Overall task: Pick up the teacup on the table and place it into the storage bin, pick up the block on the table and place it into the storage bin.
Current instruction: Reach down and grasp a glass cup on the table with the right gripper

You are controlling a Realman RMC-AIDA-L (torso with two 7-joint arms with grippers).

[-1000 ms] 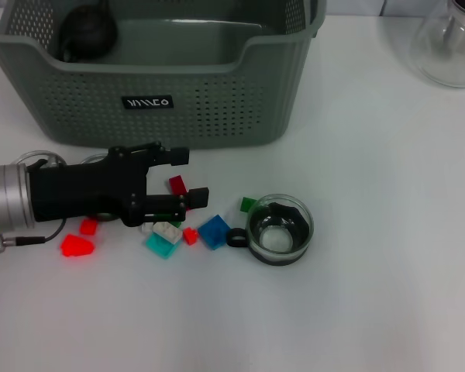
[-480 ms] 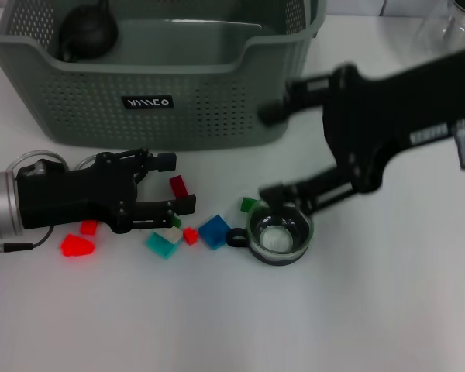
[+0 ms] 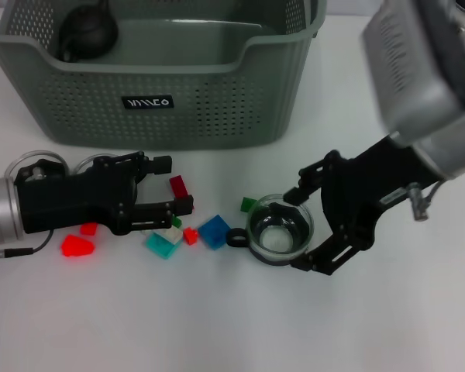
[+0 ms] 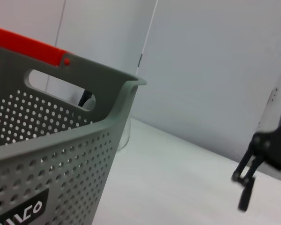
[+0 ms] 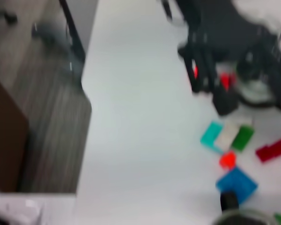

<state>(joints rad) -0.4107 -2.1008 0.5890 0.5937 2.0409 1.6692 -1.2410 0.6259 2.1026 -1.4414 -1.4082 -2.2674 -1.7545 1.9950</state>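
Note:
The glass teacup with a black handle stands on the white table in front of the grey-green storage bin. My right gripper is open, still above the cup's right side, with one finger behind its rim and one in front. Loose blocks lie left of the cup: blue, teal, white, small red, green. My left gripper is open beside them, with a dark red block on the table below its fingers. The right wrist view shows the blue block and the left gripper.
A dark round teapot sits in the bin's far left corner. Two red pieces lie near my left arm, and clear glass cups stand behind it. The left wrist view shows the bin wall.
My right arm has come in from the right and dropped down towards the teacup. My left gripper has drawn back slightly to the left, still open.

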